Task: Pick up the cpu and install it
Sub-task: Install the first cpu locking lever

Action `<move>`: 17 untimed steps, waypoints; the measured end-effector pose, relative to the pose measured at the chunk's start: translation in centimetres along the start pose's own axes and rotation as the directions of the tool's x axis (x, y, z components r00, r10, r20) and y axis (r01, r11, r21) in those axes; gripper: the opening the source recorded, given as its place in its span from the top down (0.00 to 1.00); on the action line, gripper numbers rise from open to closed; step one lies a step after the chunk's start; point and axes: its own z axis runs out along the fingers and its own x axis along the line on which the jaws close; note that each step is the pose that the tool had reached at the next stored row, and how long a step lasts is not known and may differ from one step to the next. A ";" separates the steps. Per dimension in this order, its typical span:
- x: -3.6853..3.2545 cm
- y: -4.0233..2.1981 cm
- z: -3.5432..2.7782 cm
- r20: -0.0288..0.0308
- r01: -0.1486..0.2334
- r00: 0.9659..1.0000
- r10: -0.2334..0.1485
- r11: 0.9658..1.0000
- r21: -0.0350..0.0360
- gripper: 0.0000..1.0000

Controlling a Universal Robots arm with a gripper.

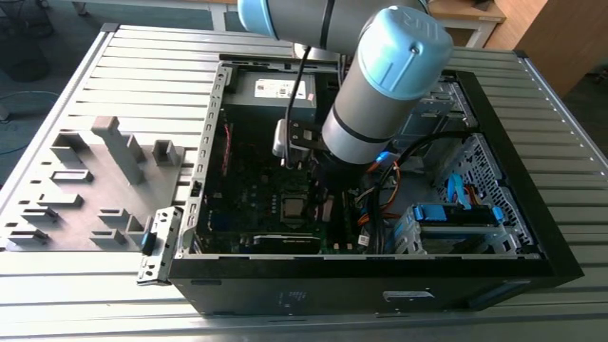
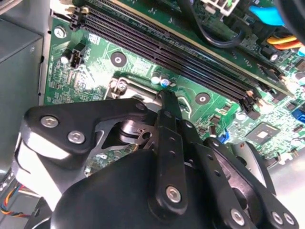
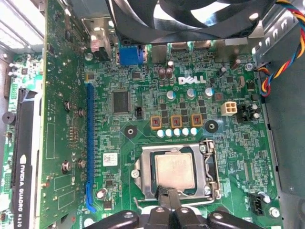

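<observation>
Cpu [image 3: 175,171] sits flat in the socket [image 3: 177,173] on the motherboard [image 3: 143,129], metal top up, square to the socket frame; looks seated, so install seems mostly done (judgement). In first wrist view its near edge is partly hidden by the pincer [image 3: 167,196] tip. Socket frame w/ screws at corners surrounds chip on all sides, which keeps it from sliding.

Pincer: dark fingertip point rests at or just above the chip's near edge. Jaws appear drawn together to one narrow tip, nothing seen between them; can't confirm contact w/ chip. In second wrist view the pincer [image 2: 164,102] linkage blocks the socket, tip aimed down at board beside the RAM slots [image 2: 181,57].

Outward: blue expansion slot [image 3: 89,148] and upright graphics card [image 3: 24,157] to one side of socket; fan [image 3: 190,19] beyond the socket from the pincer; white power plug [image 3: 229,108] near it.

Exterior view: arm [image 1: 380,107] reaches steeply down into the open PC case [image 1: 380,271], wrist over mid-board. Probably vertical approach because case walls and cables leave little side room. Socket [image 1: 292,208] visible just by the wrist. Grey tray blocks [image 1: 95,185] lie on the slatted surface [image 1: 532,178] at exterior view's left, apart from case.
</observation>
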 end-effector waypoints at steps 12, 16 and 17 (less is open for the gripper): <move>0.12 0.06 -0.39 0.004 0.001 1.000 -0.001 1.000 0.000 0.89; 0.12 0.12 -0.64 0.004 0.001 1.000 -0.001 1.000 0.000 0.89; 0.12 0.15 -0.64 0.004 0.001 1.000 -0.001 1.000 0.000 0.89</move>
